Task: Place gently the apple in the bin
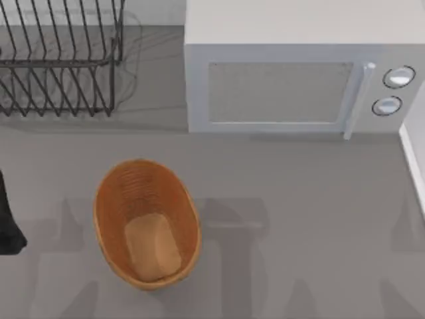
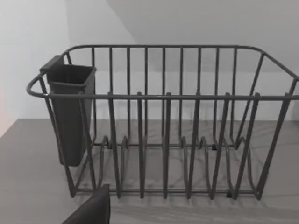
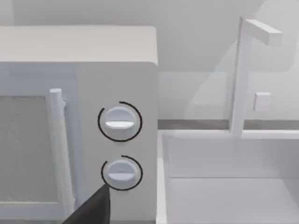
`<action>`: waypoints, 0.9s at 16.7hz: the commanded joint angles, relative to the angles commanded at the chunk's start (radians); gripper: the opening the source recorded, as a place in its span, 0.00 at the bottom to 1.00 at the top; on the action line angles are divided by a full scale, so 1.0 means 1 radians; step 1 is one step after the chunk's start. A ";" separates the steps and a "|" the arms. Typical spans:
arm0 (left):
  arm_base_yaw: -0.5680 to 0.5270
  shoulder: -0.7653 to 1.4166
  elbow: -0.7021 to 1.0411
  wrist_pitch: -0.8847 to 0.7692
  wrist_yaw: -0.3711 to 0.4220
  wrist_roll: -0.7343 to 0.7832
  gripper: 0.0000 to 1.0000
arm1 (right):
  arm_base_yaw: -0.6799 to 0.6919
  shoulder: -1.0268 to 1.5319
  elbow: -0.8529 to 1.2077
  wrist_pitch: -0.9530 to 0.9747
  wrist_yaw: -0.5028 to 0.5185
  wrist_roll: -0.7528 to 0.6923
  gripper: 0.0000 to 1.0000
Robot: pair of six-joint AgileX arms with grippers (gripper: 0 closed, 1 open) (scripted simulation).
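On the near left of the table, the bin (image 1: pixel 147 222) stands with its open mouth facing up. Its long axis runs from far to near, the near end leaning slightly to the right. The lighter flat bottom shows toward the near end, and nothing lies on it. I cannot tell where the apple is, so the task seems to be at its very start.

The left arm (image 1: pixel 8 219) sits at the left edge of the table, well apart from the bin. The left gripper (image 2: pixel 91 210) faces the dish rack (image 2: pixel 163 126) at the far left. The right gripper (image 3: pixel 93 207) faces the microwave (image 3: pixel 79 116) and its two dials, with the sink (image 3: pixel 224 182) just beside it on the right. I cannot tell whether either gripper is spread or closed.

The main risk, as I judge it, is the release. A round, glossy fruit let go from too high would bounce off the woven bottom or strike the rim and roll away across the table. A hard squeeze could also make it slip out before it reaches the bin. Coming in along the short axis leaves less room above the rim.
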 joint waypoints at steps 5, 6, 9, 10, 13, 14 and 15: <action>0.014 0.038 0.051 -0.016 -0.009 0.032 1.00 | 0.000 0.000 0.000 0.000 0.000 0.000 1.00; 0.021 0.068 0.080 -0.032 -0.012 0.052 1.00 | 0.000 0.000 0.000 0.000 0.000 0.000 1.00; 0.043 0.210 0.190 -0.112 -0.016 0.134 1.00 | 0.000 0.000 0.000 0.000 0.000 0.000 1.00; 0.051 0.272 0.233 -0.149 -0.015 0.168 1.00 | 0.000 0.000 0.000 0.000 0.000 0.000 1.00; 0.078 0.488 0.379 -0.278 -0.010 0.283 1.00 | 0.000 0.000 0.000 0.000 0.000 0.000 1.00; 0.089 0.566 0.432 -0.325 -0.008 0.324 1.00 | 0.000 0.000 0.000 0.000 0.000 0.000 1.00; 0.101 0.647 0.488 -0.374 -0.006 0.367 1.00 | 0.000 0.000 0.000 0.000 0.000 0.000 1.00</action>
